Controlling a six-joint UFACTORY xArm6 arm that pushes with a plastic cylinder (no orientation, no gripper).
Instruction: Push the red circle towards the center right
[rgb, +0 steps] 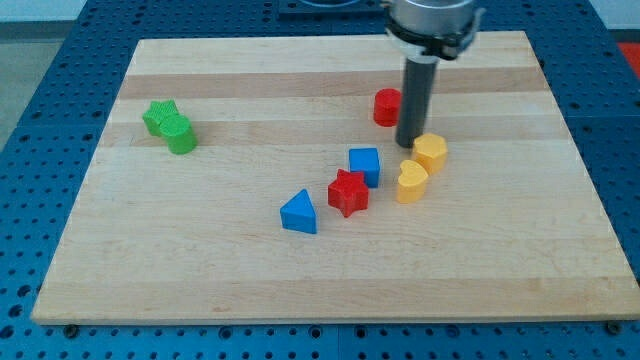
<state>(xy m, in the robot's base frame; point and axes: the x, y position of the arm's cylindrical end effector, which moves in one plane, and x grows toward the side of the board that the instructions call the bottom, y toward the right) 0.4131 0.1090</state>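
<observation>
The red circle (385, 107) sits on the wooden board (200, 250) right of centre, toward the view's top. My tip (407, 146) rests on the board just below and right of the red circle, the rod partly covering the circle's right edge. A yellow hexagon block (431, 153) lies just right of my tip. A yellow heart (411, 181) lies below my tip.
A blue cube (365, 165), a red star (348, 192) and a blue triangle (299, 213) lie in a diagonal row near the board's middle. Two green blocks (169, 126) sit together at the view's left. A blue perforated table surrounds the board.
</observation>
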